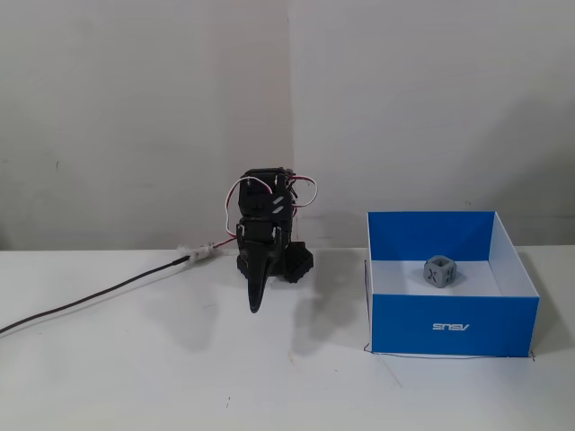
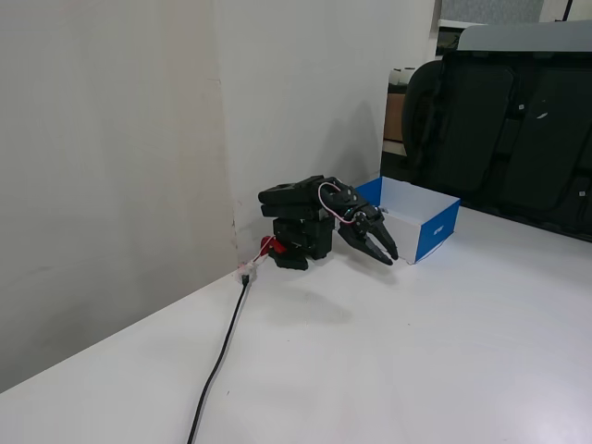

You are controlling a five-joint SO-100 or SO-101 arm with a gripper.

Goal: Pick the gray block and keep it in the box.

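Observation:
The gray block [image 1: 439, 271] rests on the white floor of the blue box [image 1: 454, 325], near its middle, in a fixed view. In the other fixed view the box [image 2: 435, 233] stands by the wall and the block is hidden behind its side. My gripper [image 1: 254, 305] hangs tip-down over the bare table, well left of the box. From the side, the gripper [image 2: 385, 258] shows its two fingers a little apart with nothing between them, just short of the box's near corner.
The arm's black base [image 1: 274, 262] stands against the wall. A black cable [image 1: 90, 298] runs from it leftward across the white table. Dark office chairs [image 2: 518, 129] stand behind the table's far edge in a fixed view.

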